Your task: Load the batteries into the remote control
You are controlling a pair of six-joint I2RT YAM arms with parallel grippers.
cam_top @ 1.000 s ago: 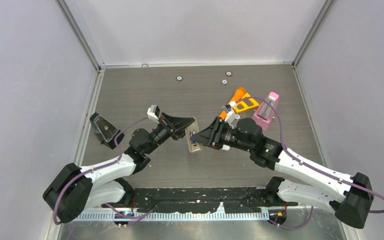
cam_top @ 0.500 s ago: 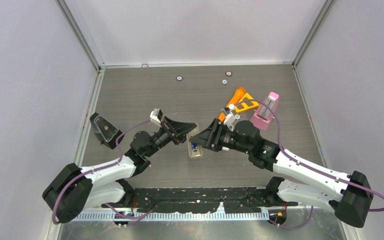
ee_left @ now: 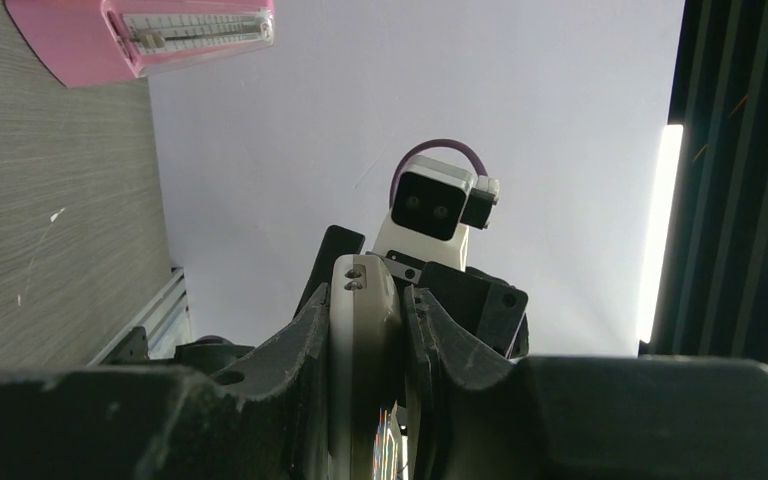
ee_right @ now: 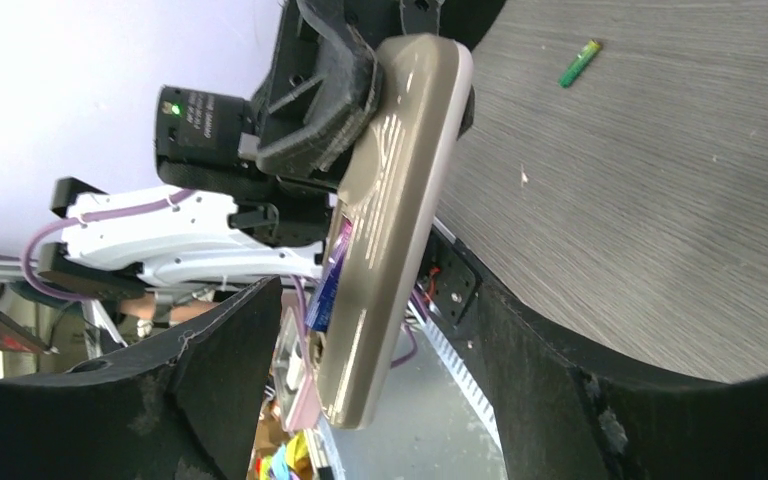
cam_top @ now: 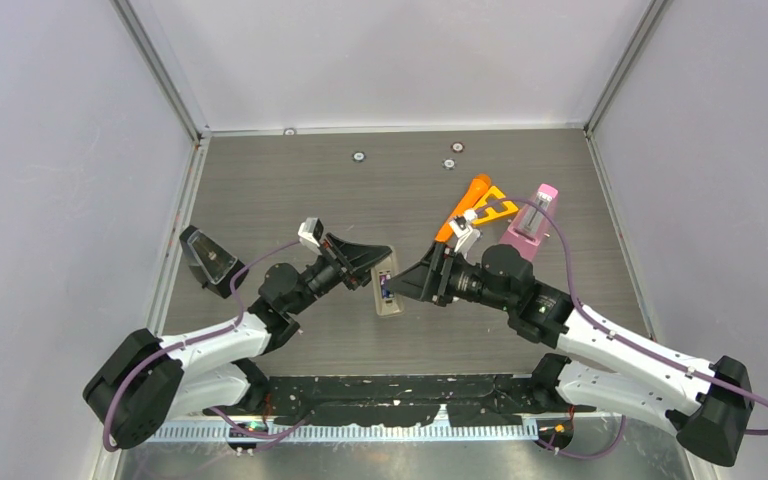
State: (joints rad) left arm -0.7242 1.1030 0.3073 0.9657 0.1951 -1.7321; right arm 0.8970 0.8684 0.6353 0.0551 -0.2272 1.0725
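Grey-beige remote control [cam_top: 388, 292] at mid-table between the two arms, its open bay holding a purple battery [ee_right: 337, 262]. The left gripper [cam_top: 372, 262] pinches the remote's far end between both fingers [ee_left: 310, 350]. The right gripper [cam_top: 407, 283] stands spread wide to either side of the near end (a gap shows on each side in the right wrist view). Both arms reach inward, wrists facing. A green battery [ee_right: 580, 63] lies loose on the dark wood-grain table [cam_top: 290, 190]; an orange tool [cam_top: 475, 195] and a pink device [cam_top: 532, 225] lie beyond the right arm. Pale walls [cam_top: 400, 60] enclose the cell.
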